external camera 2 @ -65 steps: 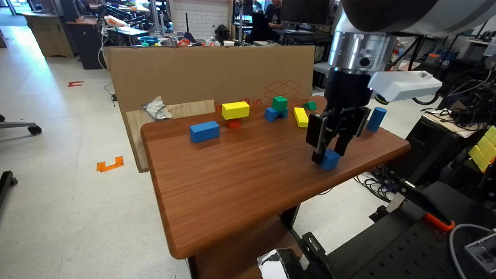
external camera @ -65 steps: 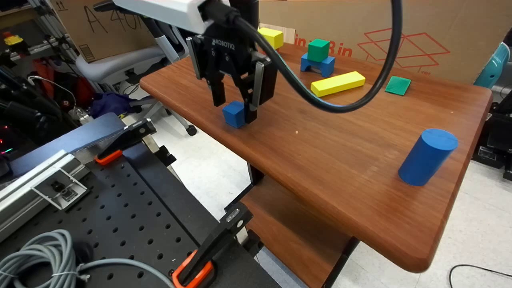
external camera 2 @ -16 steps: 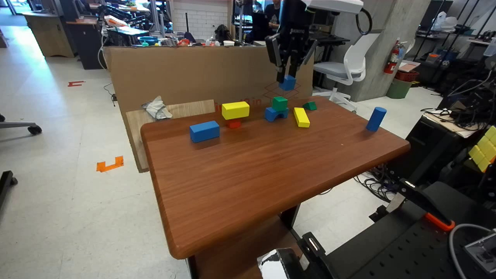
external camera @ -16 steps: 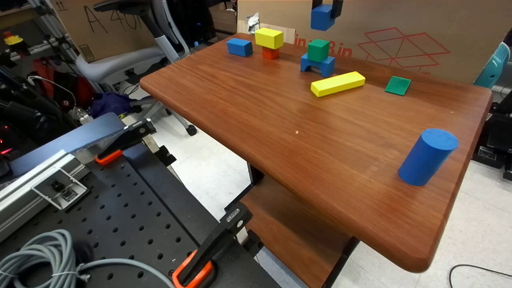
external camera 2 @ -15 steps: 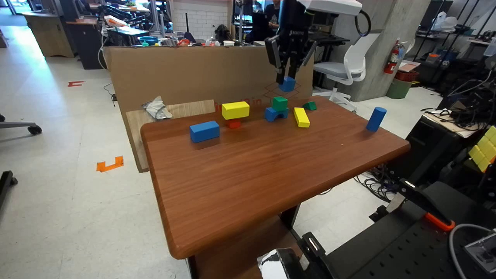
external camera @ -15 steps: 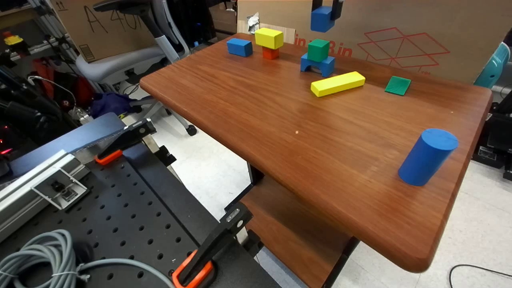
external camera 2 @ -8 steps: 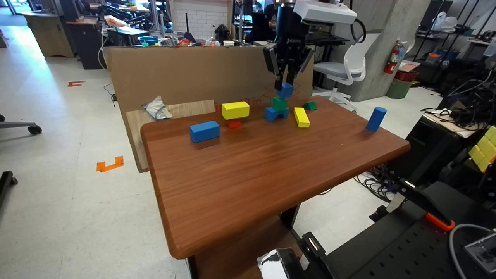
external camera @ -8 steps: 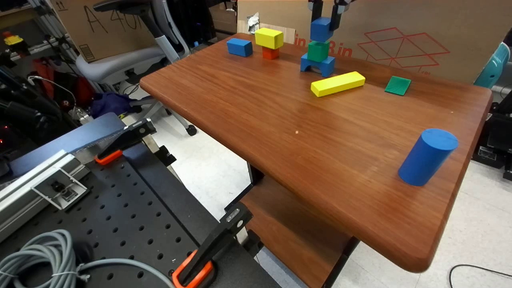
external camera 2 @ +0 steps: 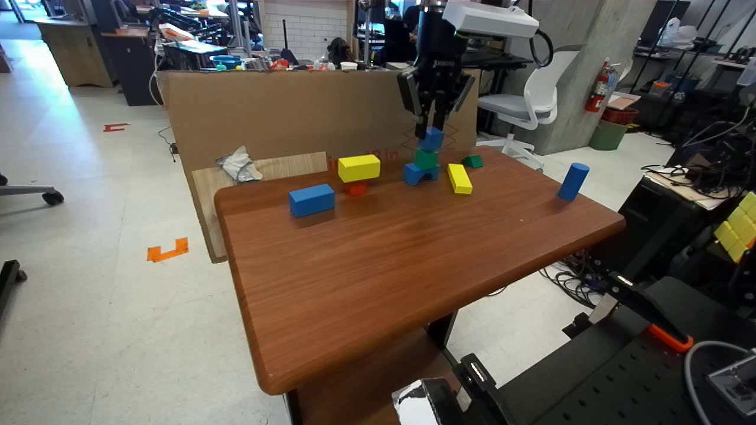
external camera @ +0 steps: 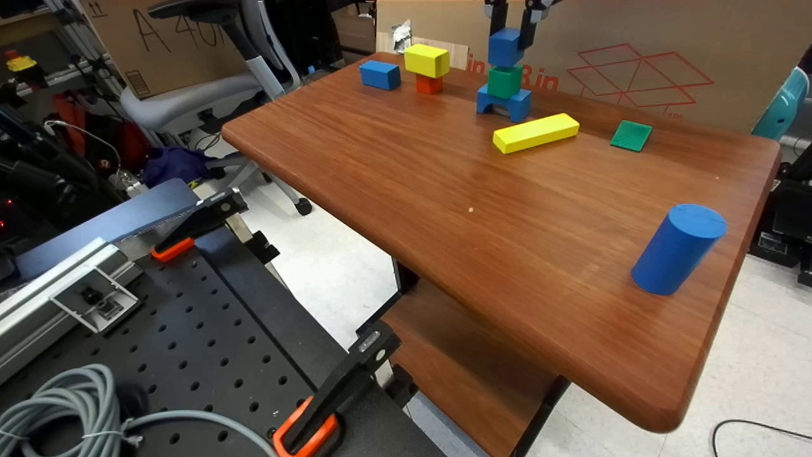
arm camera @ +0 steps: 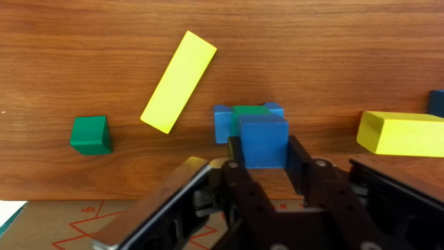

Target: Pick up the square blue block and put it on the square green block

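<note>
The square blue block is held directly above the square green block, its underside at or very near the green top. Whether they touch, I cannot tell for sure. In the wrist view my gripper is shut on the blue cube, a black finger against each side. That cube hides most of the green cube there and looks shifted slightly to the right of it. In an exterior view the gripper points down over the stack, and the green cube stays upright.
Beneath the green cube is a blue arch block. Close by lie a long yellow block and a green wedge. A yellow block sits on a red one, beside a blue oblong block. A blue cylinder stands farther off.
The blue cube has gone from the table's near edge to above the green cube. Over the last second it came down, then shifted slightly left in both exterior views. The gripper stayed shut on it.
</note>
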Controlling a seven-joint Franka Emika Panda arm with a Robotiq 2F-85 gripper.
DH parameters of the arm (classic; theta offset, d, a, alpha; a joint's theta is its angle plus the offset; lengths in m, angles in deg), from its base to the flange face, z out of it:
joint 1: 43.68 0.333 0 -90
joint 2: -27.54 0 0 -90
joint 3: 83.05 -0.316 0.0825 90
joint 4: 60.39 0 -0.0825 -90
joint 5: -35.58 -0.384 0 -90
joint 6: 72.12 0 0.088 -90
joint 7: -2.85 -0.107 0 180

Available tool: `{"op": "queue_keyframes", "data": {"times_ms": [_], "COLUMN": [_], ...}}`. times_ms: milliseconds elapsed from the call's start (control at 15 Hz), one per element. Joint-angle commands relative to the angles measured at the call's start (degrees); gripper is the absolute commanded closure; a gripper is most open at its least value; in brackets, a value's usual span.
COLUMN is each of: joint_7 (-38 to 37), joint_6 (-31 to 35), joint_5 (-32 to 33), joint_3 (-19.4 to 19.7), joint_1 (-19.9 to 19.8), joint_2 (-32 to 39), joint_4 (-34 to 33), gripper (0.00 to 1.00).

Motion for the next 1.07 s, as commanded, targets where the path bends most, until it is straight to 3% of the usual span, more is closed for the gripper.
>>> {"op": "queue_keyframes", "data": {"times_ms": [0, 533, 600, 667, 733, 867, 1000], "joint_7": [0.3, 0.1, 0.3, 0.3, 0.3, 0.1, 0.3], "joint_6": [-3.4, -4.0, -4.0, -4.0, -4.1, -4.4, -4.2], "joint_5": [1.2, 1.2, 1.2, 1.3, 1.3, 1.3, 1.1], "joint_3": [-0.2, -0.2, -0.3, -0.2, -0.2, -0.2, -0.3], "joint_1": [0.0, 0.2, 0.2, 0.2, 0.2, 0.2, 0.1], "joint_2": [1.8, 2.5, 2.5, 2.5, 2.6, 2.8, 2.3], "joint_4": [-3.4, -5.0, -5.0, -5.0, -5.0, -5.2, -4.7], "gripper": [0.92, 0.92, 0.53, 0.61, 0.62, 0.36, 0.3]}}
